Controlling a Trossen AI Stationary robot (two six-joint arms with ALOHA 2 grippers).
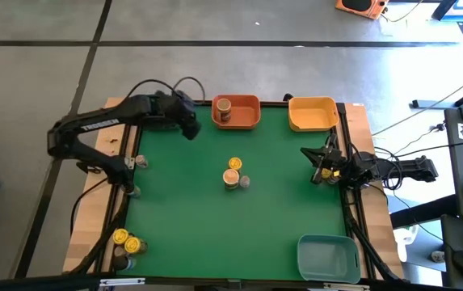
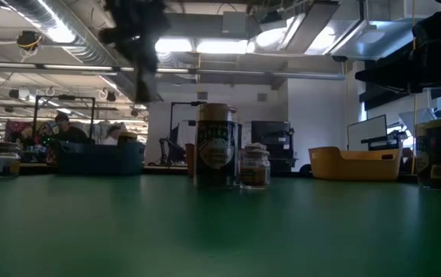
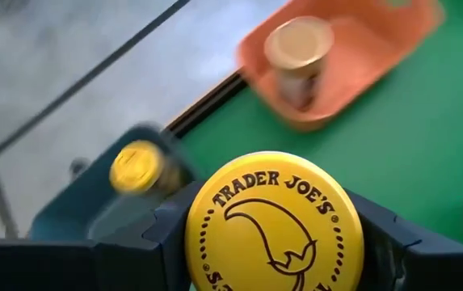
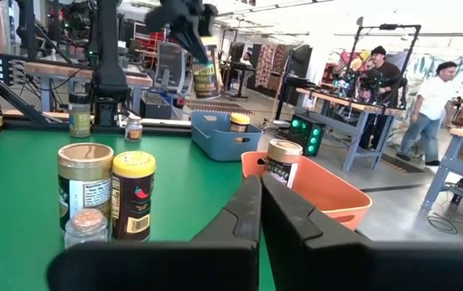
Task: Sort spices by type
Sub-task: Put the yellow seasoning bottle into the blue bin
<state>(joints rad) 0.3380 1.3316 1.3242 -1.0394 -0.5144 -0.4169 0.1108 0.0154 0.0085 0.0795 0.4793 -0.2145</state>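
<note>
The left gripper (image 1: 189, 129) is hanging above the far left part of the green tabletop (image 1: 279, 202), its fingers (image 3: 166, 234) clamping a yellow-lidded jar (image 3: 274, 222) by its sides, just beside the orange bin (image 1: 247, 121). A tan-lidded jar (image 1: 224, 106) is standing inside that orange bin. In the left wrist view a blue bin (image 3: 94, 202) with another yellow-lidded jar (image 3: 136, 166) in it is showing below the gripper, on the green mat. Near the middle of the tabletop three jars are crowding together: one with a yellow lid (image 1: 235, 164), a wider tan-lidded one (image 1: 231, 178) and a tiny one with a grey-brown top (image 1: 246, 182). More jars are waiting along the wooden left edge, two of them yellow-lidded (image 1: 126, 239) at the near corner. An empty-looking yellow bin (image 1: 313, 113) is sitting at the far right corner and a light blue bin (image 1: 326, 257) at the near right corner. The right gripper (image 1: 320, 166) is resting at the right side with its fingers (image 4: 296, 214) pressed together on nothing. Beyond the tabletop a bright workshop with benches, equipment and several people (image 4: 433, 101) is showing.
</note>
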